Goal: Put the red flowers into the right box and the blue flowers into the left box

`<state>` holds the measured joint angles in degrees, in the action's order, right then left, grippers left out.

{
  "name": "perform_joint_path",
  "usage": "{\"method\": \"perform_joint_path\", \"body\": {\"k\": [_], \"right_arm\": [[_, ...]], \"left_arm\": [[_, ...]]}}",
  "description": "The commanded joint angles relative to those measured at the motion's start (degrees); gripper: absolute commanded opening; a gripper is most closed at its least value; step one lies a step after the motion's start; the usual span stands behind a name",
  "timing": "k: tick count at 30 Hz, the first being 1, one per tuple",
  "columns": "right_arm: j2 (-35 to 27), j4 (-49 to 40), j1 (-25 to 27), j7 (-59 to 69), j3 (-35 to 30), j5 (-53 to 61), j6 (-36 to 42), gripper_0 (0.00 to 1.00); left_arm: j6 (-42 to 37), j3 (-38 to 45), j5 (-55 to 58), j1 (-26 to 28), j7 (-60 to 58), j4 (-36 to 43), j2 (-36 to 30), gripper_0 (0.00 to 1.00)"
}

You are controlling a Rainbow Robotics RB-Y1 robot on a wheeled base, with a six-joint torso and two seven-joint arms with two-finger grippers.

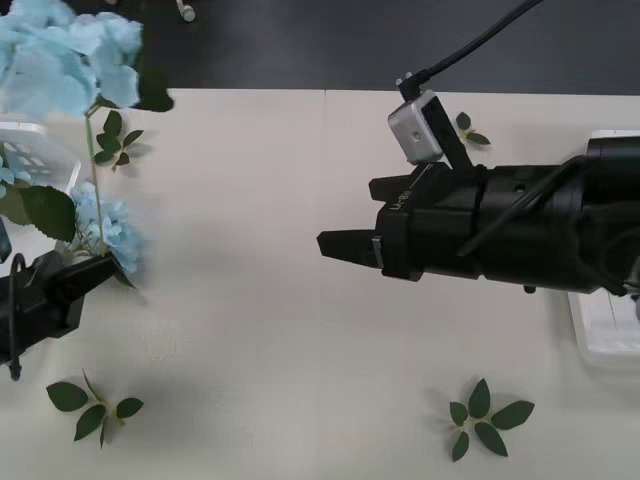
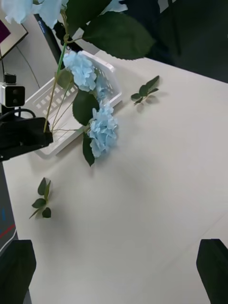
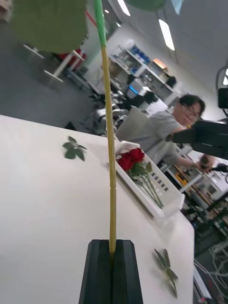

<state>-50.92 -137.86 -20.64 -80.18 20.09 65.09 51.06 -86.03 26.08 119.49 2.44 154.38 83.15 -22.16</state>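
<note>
A blue flower stem (image 3: pixel 110 142) stands upright with my left gripper (image 3: pixel 112 266) shut on it. In the front view that gripper (image 1: pixel 100 270) is at the table's left edge, with blue flowers (image 1: pixel 60 50) raised above it and a smaller head (image 1: pixel 105 230) hanging beside it. The left box (image 1: pixel 30 150) lies behind them, and a blue head (image 2: pixel 80 69) hangs over this box (image 2: pixel 42 99). Red flowers (image 3: pixel 130 159) lie in the right box (image 3: pixel 156 209). My right gripper (image 1: pixel 325 243) hovers open over the table's middle, with nothing between its fingers (image 2: pixel 213 266).
Loose leaf sprigs lie on the table: front left (image 1: pixel 95 405), front right (image 1: pixel 485 415), back left (image 1: pixel 118 135) and back right (image 1: pixel 468 128). The right box (image 1: pixel 600 340) sits at the table's right edge under my right arm.
</note>
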Motion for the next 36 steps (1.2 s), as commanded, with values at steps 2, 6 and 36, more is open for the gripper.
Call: {"method": "perform_joint_path", "body": {"k": [2,6,36], "right_arm": [[5.4,0.8,2.9,-15.7,-9.7,11.1,7.8,1.00],[7.7,6.7,5.4,-30.6,-14.6,21.3,11.6,1.00],[0.3,36.8,4.3,-74.2,-22.5,42.9,34.7,1.00]], "left_arm": [[4.8,0.6,2.1,5.6,0.6,4.2,-5.6,0.01],[9.1,3.3,1.8,10.5,0.6,9.4,-8.7,0.01],[42.3,19.4,-11.6,29.6,0.6,20.7,-8.9,0.01]]}}
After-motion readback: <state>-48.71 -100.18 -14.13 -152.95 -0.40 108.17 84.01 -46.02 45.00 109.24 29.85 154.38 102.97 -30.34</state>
